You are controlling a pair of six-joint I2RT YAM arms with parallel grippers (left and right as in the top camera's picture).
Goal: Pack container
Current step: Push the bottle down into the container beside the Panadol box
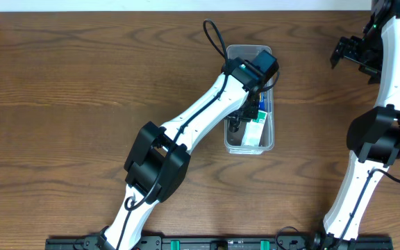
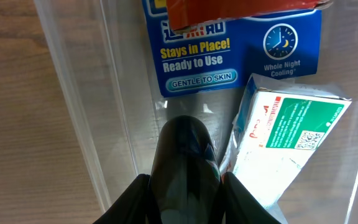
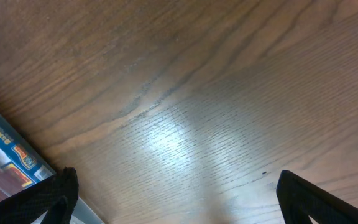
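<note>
The container (image 1: 249, 50), a long clear plastic bin, stands at the table's middle; its clear wall shows in the left wrist view (image 2: 104, 93). Inside lie a blue box (image 2: 241, 56) printed "Stays in Place!", a white and green box (image 2: 284, 140) tilted at the right, and a red item (image 2: 241, 9) on top of the blue box. My left gripper (image 1: 240, 119) is down inside the bin, shut (image 2: 185, 183) on a dark glossy rounded object (image 2: 185, 152). My right gripper (image 1: 347, 52) is open and empty (image 3: 176, 193) above bare wood at the far right.
A colourful printed box (image 3: 5, 168) shows at the lower left edge of the right wrist view. The left arm (image 1: 186, 132) crosses the table diagonally towards the bin. The table's far edge runs along the top of the overhead view.
</note>
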